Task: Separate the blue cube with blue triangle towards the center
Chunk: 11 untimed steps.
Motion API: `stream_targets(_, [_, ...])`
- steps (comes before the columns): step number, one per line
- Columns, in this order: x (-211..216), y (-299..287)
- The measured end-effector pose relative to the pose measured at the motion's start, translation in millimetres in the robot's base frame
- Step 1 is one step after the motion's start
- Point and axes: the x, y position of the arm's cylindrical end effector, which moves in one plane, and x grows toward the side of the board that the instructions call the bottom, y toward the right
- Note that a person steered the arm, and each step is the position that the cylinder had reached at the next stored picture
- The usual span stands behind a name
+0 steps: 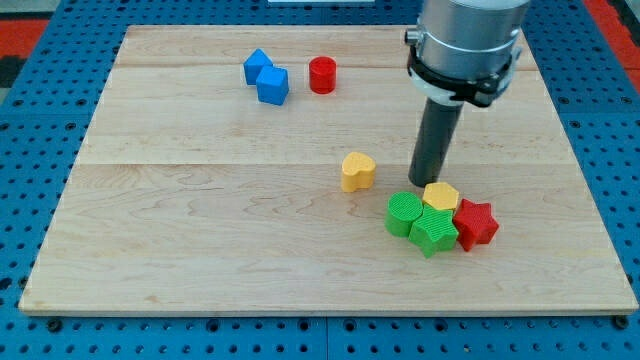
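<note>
The blue cube (272, 85) and the blue triangle (257, 66) sit touching each other near the view's top left of the wooden board (200, 240). The triangle is just up and left of the cube. My tip (427, 184) stands right of centre, far to the right and below the two blue blocks. It is between the yellow heart (357, 171) on its left and the yellow hexagon (440, 196) just below right, close to the hexagon.
A red cylinder (322, 75) stands right of the blue cube. A cluster lies below my tip: a green cylinder (405, 213), a green star-like block (434, 231), the yellow hexagon and a red star (474, 223). A blue pegboard (40, 120) surrounds the board.
</note>
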Motion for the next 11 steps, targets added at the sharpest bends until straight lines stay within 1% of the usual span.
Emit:
stream_targets(1, [-64.1,4.2])
stream_targets(2, [-136.8,-4.4])
stream_targets(3, [-203.0,-35.7])
stream_targets(4, [-225.8,-110.5])
stream_targets(5, [-224.2,-181.6])
stream_targets(6, [-204.5,-205.8])
stream_targets(8, [-142.2,-177.6])
stream_targets(10, [-93.5,-151.9])
stream_targets(11, [-64.4,-179.0])
